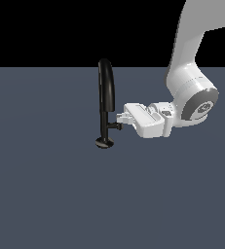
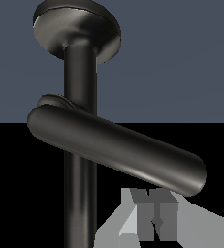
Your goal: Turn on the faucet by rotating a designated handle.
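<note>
Exterior view first: the tall, thin glossy black faucet (image 1: 106, 99) with the arched tube spout stands on its small round greyish base on the flat slate-blue surface (image 1: 50, 194), roughly mid-frame. The white robot arm (image 1: 189, 92) comes in from the exterior view's right, and its upper part is cut off by the frame edge. Its white tool (image 1: 119, 117) sits right at the faucet's lower stem, where the short black bar handle (image 1: 117, 126) pokes out toward the exterior view's right. The handle is mostly lost against the white fingers and too small to make out properly, so I can't tell if the tool is apart, together or clamped on anything.

Wrist view: way closer. The handle (image 2: 116, 147) is a rounded black bar lying tilted across the stem (image 2: 79, 145), with the round base showing behind. Both pale grey fingertips are clearly readable, side by side and nearly together, close under the bar's free end. No writing or labels anywhere.
</note>
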Controlling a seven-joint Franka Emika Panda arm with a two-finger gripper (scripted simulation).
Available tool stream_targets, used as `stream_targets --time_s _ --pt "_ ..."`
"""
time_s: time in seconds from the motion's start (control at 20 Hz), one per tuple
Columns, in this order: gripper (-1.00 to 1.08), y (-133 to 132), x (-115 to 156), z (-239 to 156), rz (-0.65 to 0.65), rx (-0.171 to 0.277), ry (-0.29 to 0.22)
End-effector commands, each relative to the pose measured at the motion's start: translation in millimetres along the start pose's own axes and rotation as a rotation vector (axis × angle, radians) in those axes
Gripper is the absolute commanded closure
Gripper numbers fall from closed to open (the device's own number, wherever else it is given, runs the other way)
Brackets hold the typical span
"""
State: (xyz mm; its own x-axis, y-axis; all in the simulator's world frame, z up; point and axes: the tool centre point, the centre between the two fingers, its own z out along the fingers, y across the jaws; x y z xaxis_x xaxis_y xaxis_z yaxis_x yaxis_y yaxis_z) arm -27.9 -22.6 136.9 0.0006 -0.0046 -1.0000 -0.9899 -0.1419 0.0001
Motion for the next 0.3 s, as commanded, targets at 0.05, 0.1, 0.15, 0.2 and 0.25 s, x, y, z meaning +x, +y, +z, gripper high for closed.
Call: stream_targets --time_s 0.05,0.1,0.15,0.2,0.25 --pt "1.08 16.0 33.6 0.1 0.029 0.003 -0.003" --pt "1.08 19.1 40.0 0.1 0.031 0.003 -0.004" --pt "1.08 22.2 46.4 0.2 0.033 0.003 -0.004" --pt "1.08 25.3 52.6 0.2 0.036 0.003 -0.005" --pt "1.08 25.3 52.6 0.2 0.036 0.003 -0.005"
